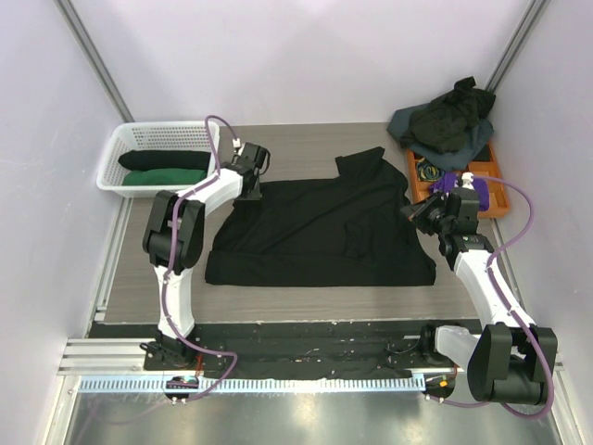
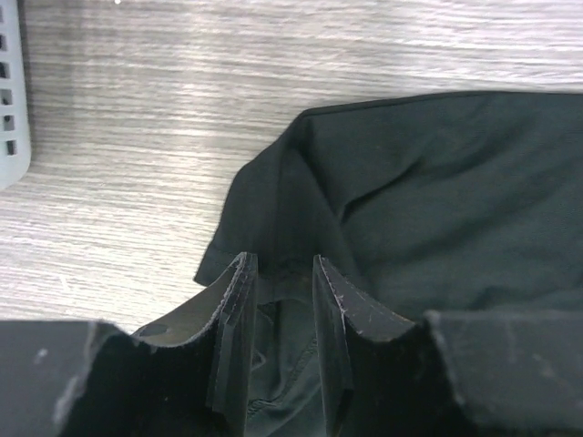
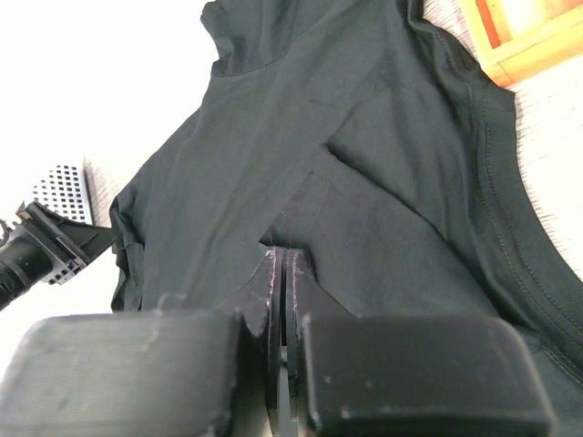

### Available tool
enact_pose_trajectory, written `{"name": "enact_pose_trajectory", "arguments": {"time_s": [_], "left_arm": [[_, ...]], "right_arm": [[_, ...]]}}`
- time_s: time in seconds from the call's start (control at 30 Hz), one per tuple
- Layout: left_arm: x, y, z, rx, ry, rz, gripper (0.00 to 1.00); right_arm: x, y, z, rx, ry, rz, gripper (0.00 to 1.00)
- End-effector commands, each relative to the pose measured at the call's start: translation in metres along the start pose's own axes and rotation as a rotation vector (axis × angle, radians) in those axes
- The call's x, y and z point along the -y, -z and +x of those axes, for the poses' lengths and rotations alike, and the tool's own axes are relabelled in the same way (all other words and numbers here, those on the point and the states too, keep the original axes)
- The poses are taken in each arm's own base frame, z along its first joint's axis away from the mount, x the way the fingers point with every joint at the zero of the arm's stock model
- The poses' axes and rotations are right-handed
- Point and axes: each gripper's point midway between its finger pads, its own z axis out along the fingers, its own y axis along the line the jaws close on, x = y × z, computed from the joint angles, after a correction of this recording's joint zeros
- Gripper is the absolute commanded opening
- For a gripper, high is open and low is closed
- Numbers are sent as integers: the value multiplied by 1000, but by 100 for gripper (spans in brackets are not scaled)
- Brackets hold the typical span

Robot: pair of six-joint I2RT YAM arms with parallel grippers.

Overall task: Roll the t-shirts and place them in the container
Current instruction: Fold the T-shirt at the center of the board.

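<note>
T-shirt point(image 1: 315, 232): plain black, spread flat on the table in the span between your two grippers, reaching both.
Left gripper point(image 2: 284, 296): sits at the shirt's far left corner. Its jaws stand partly apart with dark cloth in the gap, and you cannot tell whether they pinch it.
Right gripper point(image 3: 282, 259): closed on nothing above the shirt's right edge, cloth lying flat below the fingertips.
Step in hand: probably squaring the shirt flat before the roll.
How to do it well: confirm the left grasp and take hold of the right edge first. Then draw your hands apart evenly and low, so the creases ahead of the right gripper pull out. Fold the loose sleeve point(image 1: 369, 165) inward before you roll.
Long axis: runs hand to hand, left gripper to right gripper.
Pointing: that sleeve sticks out farther off than the right gripper and to its left. A curved stitched edge beside the right gripper suggests the neck end, though this is uncertain.
</note>
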Motion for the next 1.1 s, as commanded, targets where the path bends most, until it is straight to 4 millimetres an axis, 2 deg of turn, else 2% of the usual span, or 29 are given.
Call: {"name": "enact_pose_trajectory", "arguments": {"time_s": [0.0, 0.07, 0.3, 0.4, 0.47, 0.7, 0.9, 0.93, 1.07], "left_arm": [[-7, 1, -12, 24, 1, -51, 35], [-7, -1, -10, 17, -4, -56, 34], [-14, 1, -13, 19, -3, -96, 7], [-17, 7, -16, 19, -8, -112, 2], [-19, 12, -23, 33, -6, -114, 2], [-31, 31, -52, 75, -29, -156, 1], [-42, 31, -59, 69, -36, -177, 0], [-42, 31, -62, 73, -44, -177, 0], [-48, 31, -67, 80, -75, -205, 0]], "right_arm": [[-13, 0, -10, 31, 39, -49, 2], [-13, 0, -9, 30, 40, -48, 1], [-10, -3, -7, 21, 39, -40, 1], [-10, -5, -7, 15, 37, -37, 2], [-9, -10, -5, -1, 34, -33, 2], [-31, -29, -12, -21, 65, -37, 3], [-36, -46, -19, -25, 65, -26, 3], [-43, -49, -12, -45, 80, -36, 4], [-46, -65, -16, -44, 113, -8, 6]]}}
